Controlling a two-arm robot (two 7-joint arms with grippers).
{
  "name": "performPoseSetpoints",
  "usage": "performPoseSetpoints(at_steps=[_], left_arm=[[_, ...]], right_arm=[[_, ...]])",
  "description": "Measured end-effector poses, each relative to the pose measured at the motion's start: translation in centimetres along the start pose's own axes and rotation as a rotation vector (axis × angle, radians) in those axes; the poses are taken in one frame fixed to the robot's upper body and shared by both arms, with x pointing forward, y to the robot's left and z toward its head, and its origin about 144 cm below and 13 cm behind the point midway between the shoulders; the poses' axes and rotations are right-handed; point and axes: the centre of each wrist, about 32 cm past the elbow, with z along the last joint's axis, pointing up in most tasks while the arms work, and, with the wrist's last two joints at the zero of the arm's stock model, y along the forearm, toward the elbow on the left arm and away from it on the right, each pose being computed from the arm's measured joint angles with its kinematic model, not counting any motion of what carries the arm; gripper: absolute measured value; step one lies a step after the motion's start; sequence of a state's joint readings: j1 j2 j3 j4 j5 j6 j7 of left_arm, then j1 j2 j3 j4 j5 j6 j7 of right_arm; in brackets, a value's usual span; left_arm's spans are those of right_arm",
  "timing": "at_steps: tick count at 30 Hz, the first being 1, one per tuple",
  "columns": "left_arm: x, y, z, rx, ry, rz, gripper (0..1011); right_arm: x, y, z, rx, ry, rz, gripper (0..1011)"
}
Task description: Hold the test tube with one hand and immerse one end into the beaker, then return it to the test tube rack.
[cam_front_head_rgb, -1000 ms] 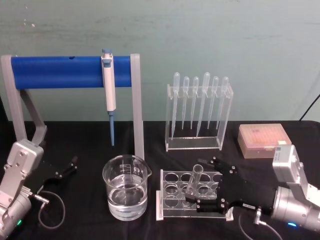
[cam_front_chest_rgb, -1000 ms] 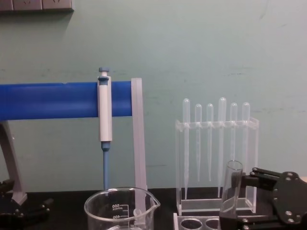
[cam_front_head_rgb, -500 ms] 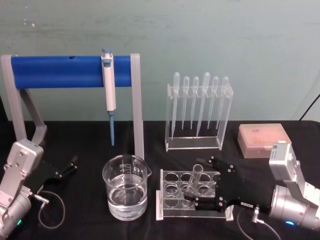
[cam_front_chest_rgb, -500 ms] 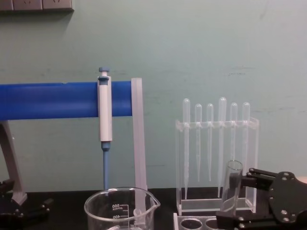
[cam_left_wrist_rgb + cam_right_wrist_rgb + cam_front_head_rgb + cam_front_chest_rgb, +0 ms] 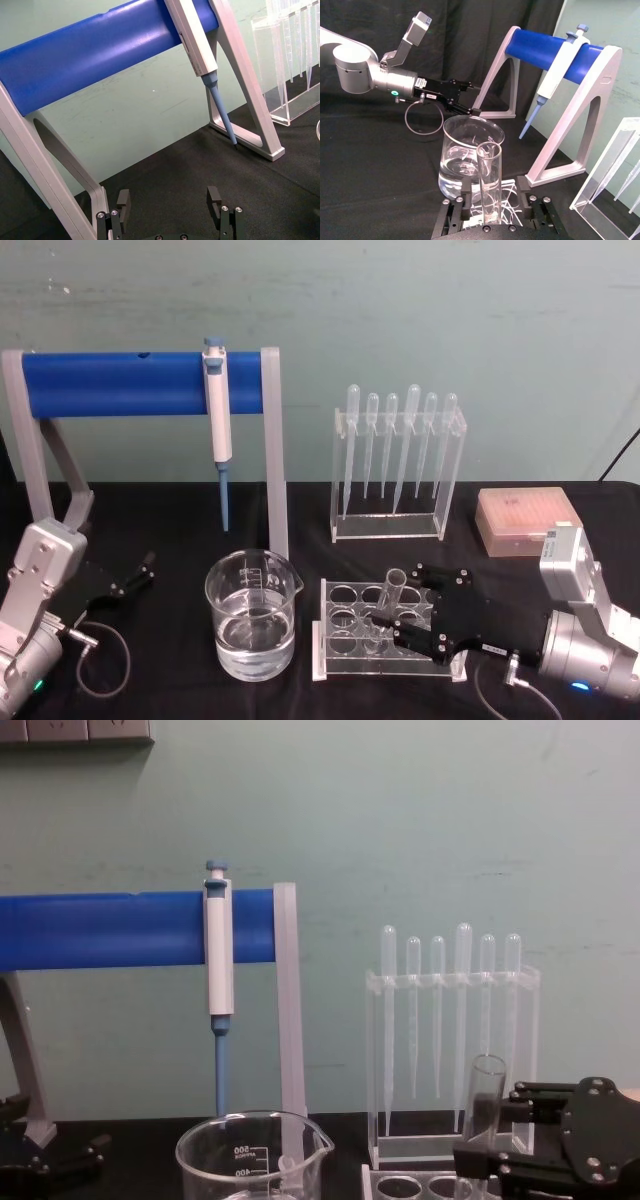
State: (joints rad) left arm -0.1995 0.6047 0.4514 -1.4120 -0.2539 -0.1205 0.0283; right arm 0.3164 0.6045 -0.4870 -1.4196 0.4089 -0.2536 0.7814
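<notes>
The test tube stands tilted in the rack, right of the beaker; the right gripper, reaching in low over the tabletop, straddles it, jaws narrower than a second ago yet released, a slight gap each side; the tube's foot is hard to make out; the left gripper lies parked, jaws apart.

You have the clear test tube leaning slightly in its rack, rim up; the half-filled glass beaker stands just beside it.
</notes>
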Motion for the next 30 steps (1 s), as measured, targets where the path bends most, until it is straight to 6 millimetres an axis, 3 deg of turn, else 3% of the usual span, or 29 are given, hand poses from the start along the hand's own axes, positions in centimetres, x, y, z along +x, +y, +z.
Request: performPoseSetpoints(at_steps=[12,23,30], left_arm=[[0.0,0.0,0.0,0.0,0.0,0.0,1000],[0.0,0.0,0.0,0.0,0.0,0.0,1000],[0.0,0.0,0.0,0.0,0.0,0.0,1000]], right_arm=[[0.0,0.0,0.0,0.001,0.0,0.0,224],[0.0,0.0,0.0,0.0,0.004,-0.002,224],[0.2,-0.1,1.2,-0.013,0.02,-0.021,224]])
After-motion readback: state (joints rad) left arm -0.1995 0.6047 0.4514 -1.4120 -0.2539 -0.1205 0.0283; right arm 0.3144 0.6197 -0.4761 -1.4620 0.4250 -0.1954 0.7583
